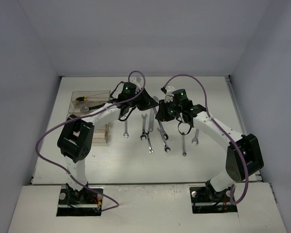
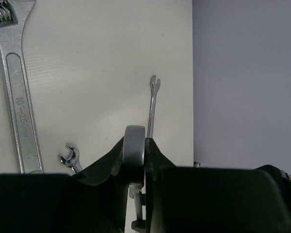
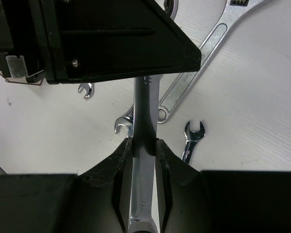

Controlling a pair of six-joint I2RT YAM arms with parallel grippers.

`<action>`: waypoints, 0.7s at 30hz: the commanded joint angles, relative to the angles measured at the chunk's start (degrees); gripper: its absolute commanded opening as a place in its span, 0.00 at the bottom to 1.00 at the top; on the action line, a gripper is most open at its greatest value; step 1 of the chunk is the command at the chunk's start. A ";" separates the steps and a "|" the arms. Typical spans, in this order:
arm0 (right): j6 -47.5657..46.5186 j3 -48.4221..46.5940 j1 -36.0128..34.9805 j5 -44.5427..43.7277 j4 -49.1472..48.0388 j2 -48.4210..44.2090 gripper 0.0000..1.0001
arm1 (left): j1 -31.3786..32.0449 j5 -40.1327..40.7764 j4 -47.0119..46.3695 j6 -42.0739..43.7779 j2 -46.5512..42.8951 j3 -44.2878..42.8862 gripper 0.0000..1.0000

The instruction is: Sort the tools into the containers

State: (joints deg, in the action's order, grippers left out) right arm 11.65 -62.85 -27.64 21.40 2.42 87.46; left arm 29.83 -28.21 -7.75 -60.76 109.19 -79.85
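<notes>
A silver wrench (image 3: 144,121) is clamped between both grippers above the middle of the table. My right gripper (image 3: 144,145) is shut on its shaft. My left gripper (image 2: 137,145) is shut on its other end, seen edge-on as a grey rounded bar (image 2: 134,143). In the top view the left gripper (image 1: 146,103) and the right gripper (image 1: 161,111) meet nose to nose. Several silver wrenches (image 1: 149,144) lie in a row on the table below them. The clear containers (image 1: 103,133) stand at the left; the far one holds a yellow-black-handled rod (image 1: 82,98).
A large adjustable wrench (image 2: 17,97) lies on the table, also in the right wrist view (image 3: 199,58). A thin wrench (image 2: 152,104) lies toward the right side of the table. Small wrenches (image 3: 191,138) lie under the right gripper. Grey walls enclose the table.
</notes>
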 commanded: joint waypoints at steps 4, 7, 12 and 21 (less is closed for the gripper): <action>0.70 -2.51 -0.45 1.89 -6.02 -5.35 0.27 | -0.82 2.13 -3.99 -0.69 -6.77 0.76 0.00; 0.92 -2.94 -0.40 0.91 -5.93 -6.42 0.57 | -2.58 3.51 -4.03 -1.39 -9.74 3.21 0.00; 0.55 -3.24 0.40 -2.75 -5.10 -10.42 0.74 | -10.66 5.50 -3.94 -4.65 -19.88 11.95 0.00; 0.12 -1.69 3.70 -3.05 -4.70 -14.16 0.77 | -32.35 6.08 -2.10 -7.08 -31.65 23.31 0.00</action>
State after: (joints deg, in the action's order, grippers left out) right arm 12.15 -63.11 -25.37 18.81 0.56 74.55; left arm 3.21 -20.56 -5.44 -64.41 82.42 -55.67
